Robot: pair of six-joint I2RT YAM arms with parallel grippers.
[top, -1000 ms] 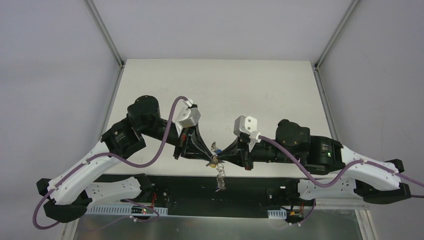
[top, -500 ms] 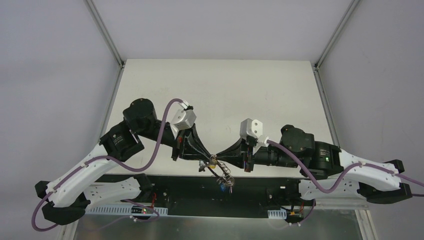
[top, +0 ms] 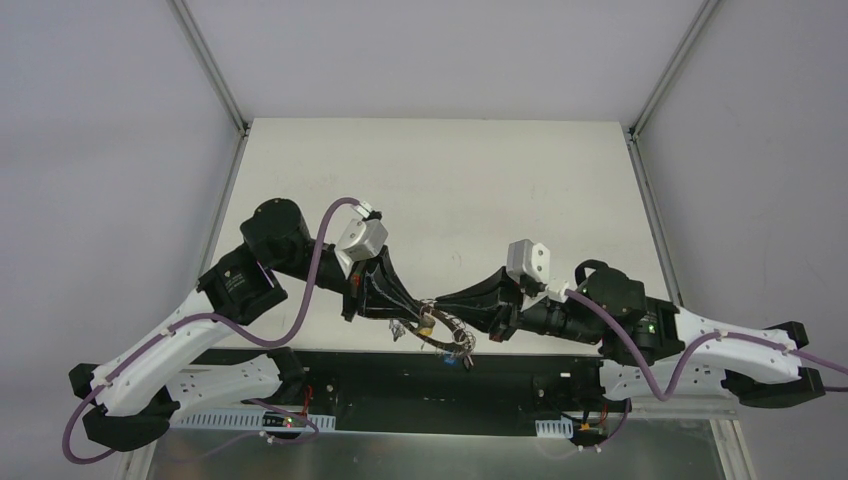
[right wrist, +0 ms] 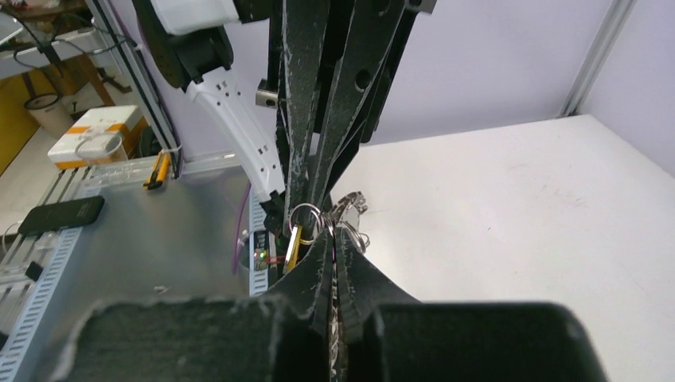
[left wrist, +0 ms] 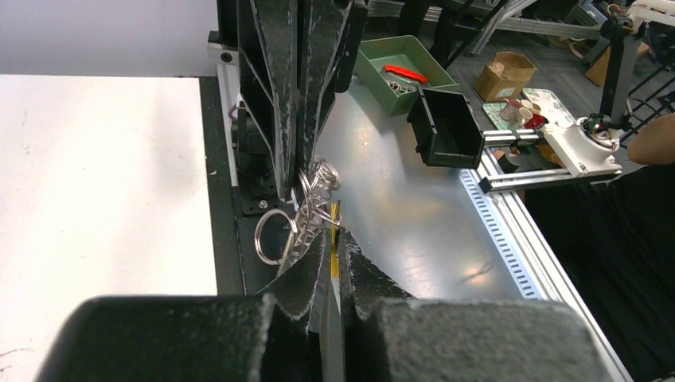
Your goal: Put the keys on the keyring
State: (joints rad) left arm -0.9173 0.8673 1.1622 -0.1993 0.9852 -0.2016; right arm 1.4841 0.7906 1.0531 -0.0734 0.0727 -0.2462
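While the left claw [left wrist: 333,243] pinches the yellow key [right wrist: 293,248], the right claw [right wrist: 333,251] clamps the keyring [top: 453,339].

The table [top: 450,180] is white and flat. Pale grey walls [top: 100,150] stand on both sides and at the back. Two thin metal bars [top: 210,65] run up from the far corners. A black strip [top: 520,375] lies along the near edge of the table. Past it is a shiny metal sheet [left wrist: 414,215]. Beyond the sheet sit a green bin [left wrist: 380,76] with something red in it, a black box [left wrist: 450,139] and a brown cardboard box [left wrist: 503,76]. The light is bright and even.
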